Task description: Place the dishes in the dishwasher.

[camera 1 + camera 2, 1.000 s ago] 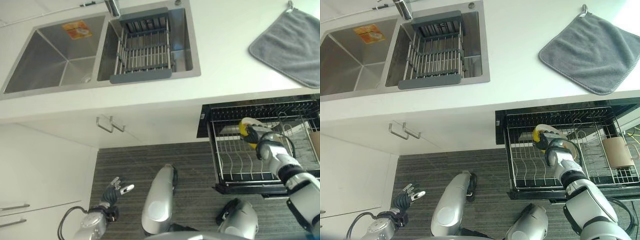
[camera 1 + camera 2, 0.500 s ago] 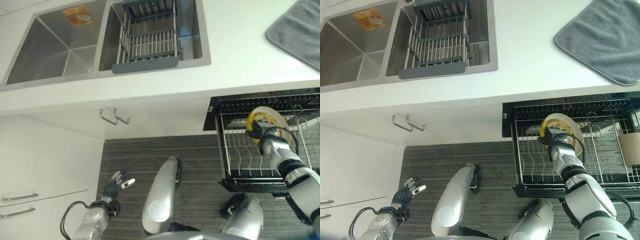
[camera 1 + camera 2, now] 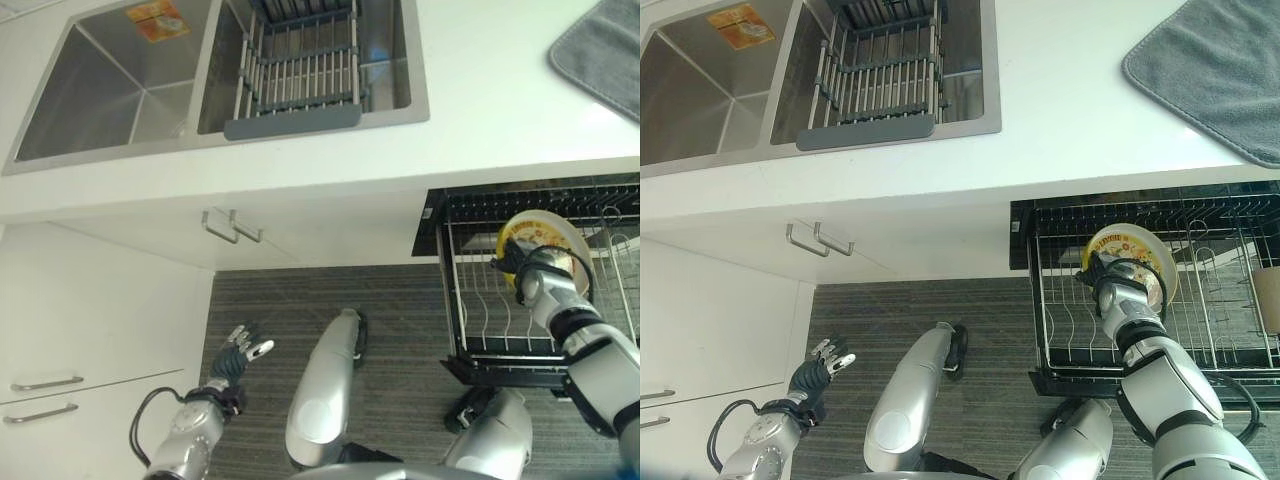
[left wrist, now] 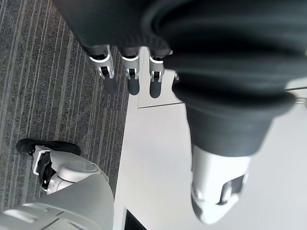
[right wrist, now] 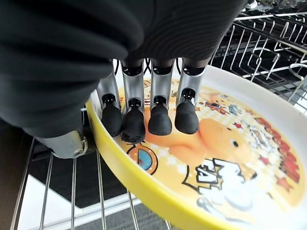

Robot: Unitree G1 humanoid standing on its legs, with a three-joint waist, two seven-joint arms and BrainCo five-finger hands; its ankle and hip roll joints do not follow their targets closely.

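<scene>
Now the right hand (image 3: 1110, 283), fingers (image 5: 159, 119) pinching the yellow-rimmed cartoon plate (image 3: 1132, 262), must slot it between the black wire dishwasher rack's (image 3: 1060, 330) tines.

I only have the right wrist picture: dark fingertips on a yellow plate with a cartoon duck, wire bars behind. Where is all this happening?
Observer: The plate is over a pulled-out dishwasher rack, which slides out below a white counter.
Operator: Anything else in that rack?
Observer: A beige cup sits at its far right end.
Operator: What is the other arm doing?
Observer: The left hand hangs low over the grey striped floor, fingers relaxed, holding nothing.
Operator: More dishes waiting?
Observer: None that I can see; the drainer basket in the sink looks empty.
</scene>
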